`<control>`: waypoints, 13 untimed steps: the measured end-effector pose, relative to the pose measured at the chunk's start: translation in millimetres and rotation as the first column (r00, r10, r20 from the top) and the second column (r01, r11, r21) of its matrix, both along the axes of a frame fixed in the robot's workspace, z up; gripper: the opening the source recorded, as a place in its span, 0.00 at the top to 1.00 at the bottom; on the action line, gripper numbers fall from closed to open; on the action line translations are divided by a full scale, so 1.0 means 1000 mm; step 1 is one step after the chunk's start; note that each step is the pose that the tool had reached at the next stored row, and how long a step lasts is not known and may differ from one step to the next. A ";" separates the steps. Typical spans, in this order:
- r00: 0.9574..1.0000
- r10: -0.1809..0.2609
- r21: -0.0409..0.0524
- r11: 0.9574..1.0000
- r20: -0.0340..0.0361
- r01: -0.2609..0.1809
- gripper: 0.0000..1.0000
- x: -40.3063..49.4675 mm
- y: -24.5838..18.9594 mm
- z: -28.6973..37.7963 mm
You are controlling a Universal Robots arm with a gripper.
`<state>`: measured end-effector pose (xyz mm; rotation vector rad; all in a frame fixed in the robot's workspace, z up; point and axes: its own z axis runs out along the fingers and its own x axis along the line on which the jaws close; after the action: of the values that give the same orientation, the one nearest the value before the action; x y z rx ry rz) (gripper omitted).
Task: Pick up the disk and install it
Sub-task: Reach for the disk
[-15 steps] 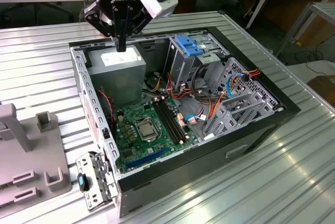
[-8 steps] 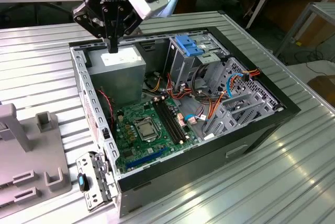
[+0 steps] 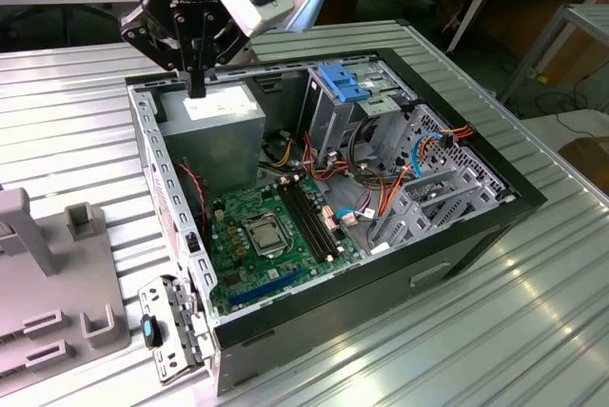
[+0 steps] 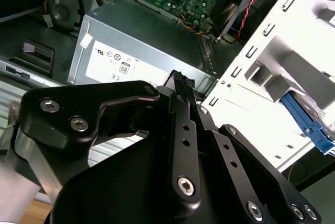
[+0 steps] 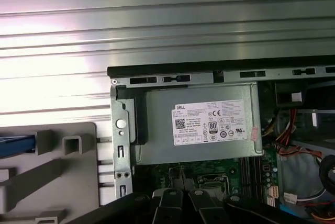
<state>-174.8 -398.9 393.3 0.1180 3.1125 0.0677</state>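
Ribbed metal table (image 3: pixel 457 331) runs under everything, and on it sits an open computer case (image 3: pixel 314 317) with its green board (image 3: pixel 238 255) showing. Just beside the case, toward the exterior view's left, stands a grey holder (image 3: pixel 57 274). Inside the case a grey power supply box (image 3: pixel 214 131) fills one corner, and the black claw (image 3: pixel 196 89) hangs right over its labelled top; I cannot tell whether it touches. In the second wrist view the claw's fingers (image 4: pixel 183 130) lie pressed together with nothing between them. The disk (image 5: pixel 14 145) shows in the first wrist view as a blue strip lying on the grey holder, outside the case and well apart from the claw.
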 end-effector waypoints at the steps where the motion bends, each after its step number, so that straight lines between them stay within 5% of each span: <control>1: 1.000 0.000 0.000 1.000 0.000 0.000 0.89 -0.0014 0.0000 0.0000; 13: 1.000 0.000 0.000 1.000 0.000 0.000 0.89 -0.0166 0.0000 0.0000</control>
<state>-191.5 -398.9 393.3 0.1180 3.1124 0.0677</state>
